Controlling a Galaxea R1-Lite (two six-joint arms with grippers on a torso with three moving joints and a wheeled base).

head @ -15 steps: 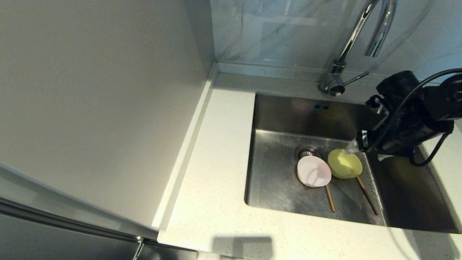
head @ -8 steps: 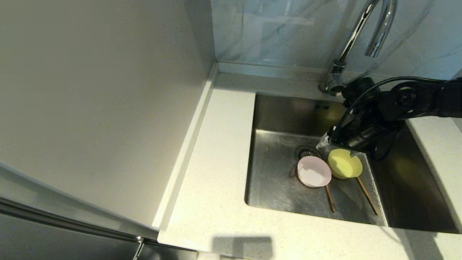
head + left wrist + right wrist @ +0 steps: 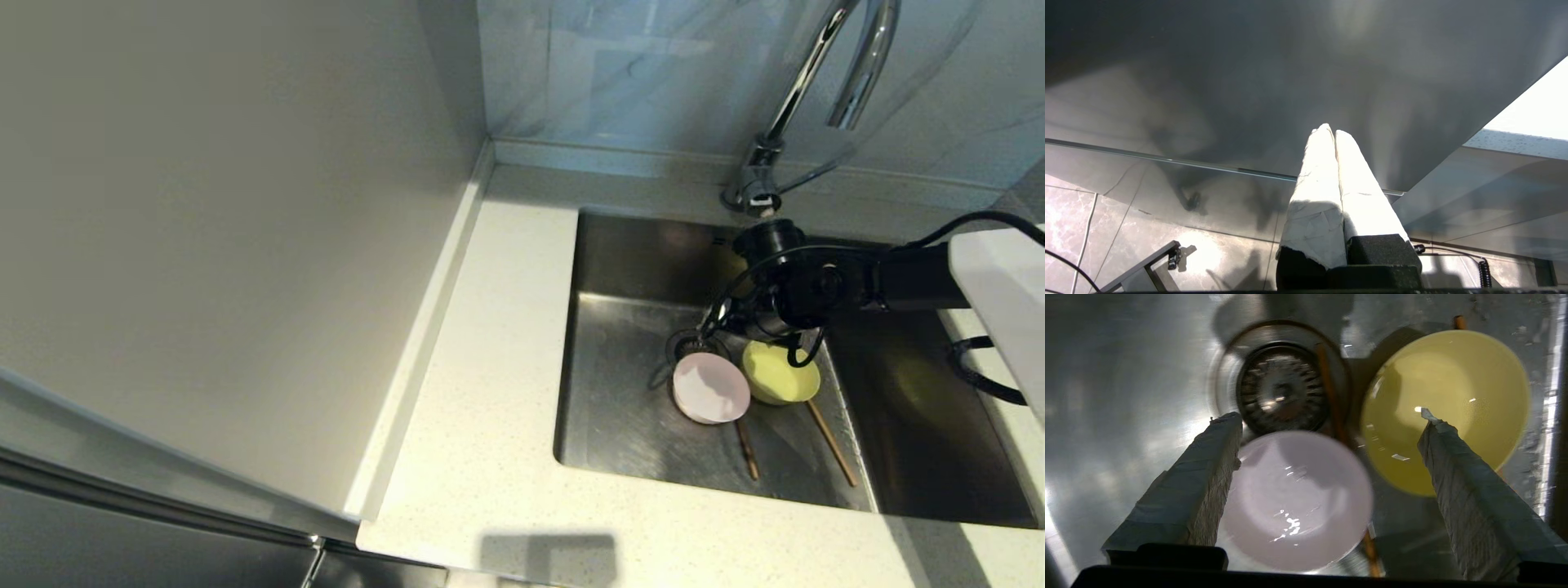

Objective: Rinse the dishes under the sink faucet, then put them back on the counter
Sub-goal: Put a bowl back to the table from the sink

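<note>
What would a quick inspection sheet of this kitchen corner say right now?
Surface: off-white speckled counter around a steel sink.
Job's things: pink bowl and yellow-green bowl side by side in the sink near the drain strainer; two chopsticks partly under them; faucet behind.
Clutter: nothing seen.
Grippers: right gripper open, above the bowls; left gripper shut, parked away from the sink.
Cables: black cable along the right arm.
Surroundings: marbled wall panel, plain grey side wall.
</note>
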